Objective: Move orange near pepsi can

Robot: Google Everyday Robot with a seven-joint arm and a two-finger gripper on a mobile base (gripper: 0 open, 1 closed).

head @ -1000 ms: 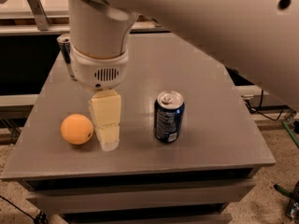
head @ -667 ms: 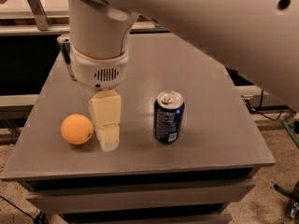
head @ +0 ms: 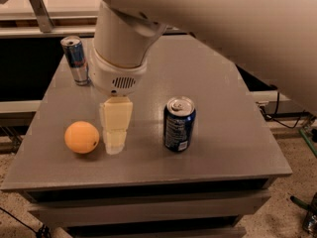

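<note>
The orange (head: 81, 137) sits on the grey table (head: 223, 133) near its front left. The pepsi can (head: 179, 124), dark blue with a silver top, stands upright to the right of it, about a can's width past the gripper. My gripper (head: 115, 133) hangs pale and vertical from the big white wrist (head: 120, 48). It sits between the orange and the can, just right of the orange, with its tip well above the table top. It holds nothing that I can see.
A slimmer silver-and-blue can (head: 75, 59) stands upright at the back left of the table. The white arm crosses the top of the view. A shelf with a metal bracket (head: 39, 6) lies behind the table. Floor and cables lie to the right.
The wrist has shifted a little to the right, uncovering the slim can at the back left. The gripper tip, the orange and the pepsi can stay where they were.
</note>
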